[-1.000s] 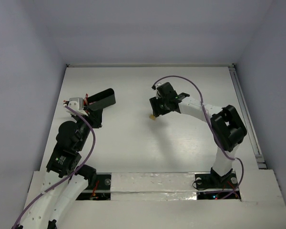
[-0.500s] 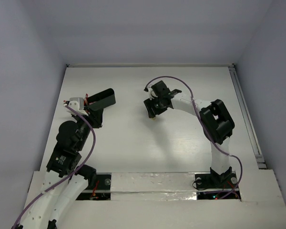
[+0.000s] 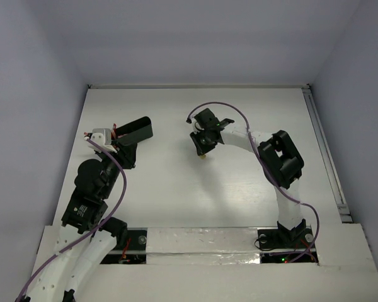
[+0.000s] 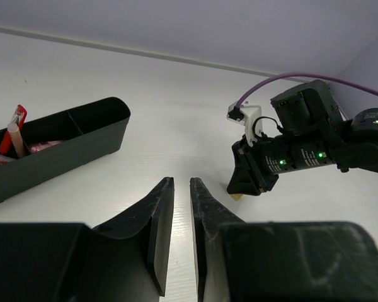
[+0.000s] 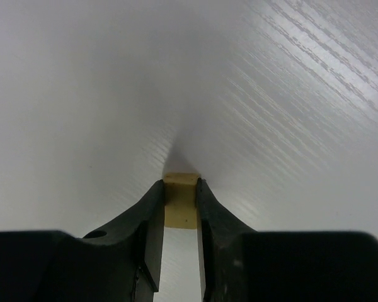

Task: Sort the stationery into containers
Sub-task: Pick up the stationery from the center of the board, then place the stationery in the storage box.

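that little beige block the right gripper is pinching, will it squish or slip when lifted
The small beige rectangular eraser-like block looks solid, so it probably gives only slightly. The right gripper presses its flat sides squarely, so slipping seems unlikely. It is tiny beside the gripper, so likely very light, and flat-faced, so unlikely to roll.
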`<move>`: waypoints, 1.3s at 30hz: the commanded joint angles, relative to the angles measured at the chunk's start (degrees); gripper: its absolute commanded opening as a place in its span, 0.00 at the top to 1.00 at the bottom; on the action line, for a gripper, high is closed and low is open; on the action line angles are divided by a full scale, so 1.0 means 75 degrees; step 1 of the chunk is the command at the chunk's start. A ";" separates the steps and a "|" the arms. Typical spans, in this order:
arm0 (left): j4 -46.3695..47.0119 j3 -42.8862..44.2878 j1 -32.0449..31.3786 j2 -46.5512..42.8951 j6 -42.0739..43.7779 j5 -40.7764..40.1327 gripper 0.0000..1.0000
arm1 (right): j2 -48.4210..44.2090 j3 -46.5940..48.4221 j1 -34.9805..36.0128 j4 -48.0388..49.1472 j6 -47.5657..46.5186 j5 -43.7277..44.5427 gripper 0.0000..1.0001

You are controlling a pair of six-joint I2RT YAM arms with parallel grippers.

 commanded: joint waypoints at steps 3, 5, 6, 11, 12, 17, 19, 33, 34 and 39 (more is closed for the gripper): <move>0.0367 0.0211 -0.0032 -0.0068 0.0072 0.0004 0.85 | -0.0395 0.0888 0.0242 0.0621 0.0561 -0.0632 1.00; 0.0355 0.0234 -0.0032 0.0014 0.0060 0.0015 0.85 | -0.0430 0.1169 0.0242 0.1347 0.1074 -0.1032 1.00; 0.0366 0.0211 -0.0032 0.0003 0.0071 0.0050 0.85 | -0.0407 0.1391 0.0242 0.1663 0.1298 -0.1417 1.00; 0.0343 0.0223 -0.0032 -0.0010 0.0060 -0.0078 0.85 | 0.0096 0.1989 0.0242 0.4194 0.2808 -0.2369 1.00; 0.0331 0.0234 -0.0032 0.0014 0.0048 -0.0055 0.85 | 0.0236 0.2130 0.0242 0.4499 0.3009 -0.2428 1.00; 0.0366 0.0223 -0.0032 0.0014 0.0060 -0.0055 0.85 | 0.0916 0.2482 0.0242 0.6808 0.4122 -0.2370 0.99; 0.0331 0.0223 -0.0032 0.0084 0.0060 -0.0009 0.85 | 0.1174 0.2763 0.0311 0.7208 0.4264 -0.2370 0.99; 0.0343 0.0246 -0.0102 0.0131 0.0083 -0.0067 0.84 | 0.2675 0.4780 0.1155 0.6494 0.3222 -0.1340 0.97; 0.0343 0.0235 -0.0102 0.0131 0.0083 0.0014 0.84 | 0.2687 0.4676 0.1156 0.6645 0.3222 -0.1292 0.96; 0.0332 0.0235 -0.0102 0.0084 0.0083 -0.0090 0.84 | 0.2932 0.4978 0.1296 0.6354 0.2941 -0.0977 0.95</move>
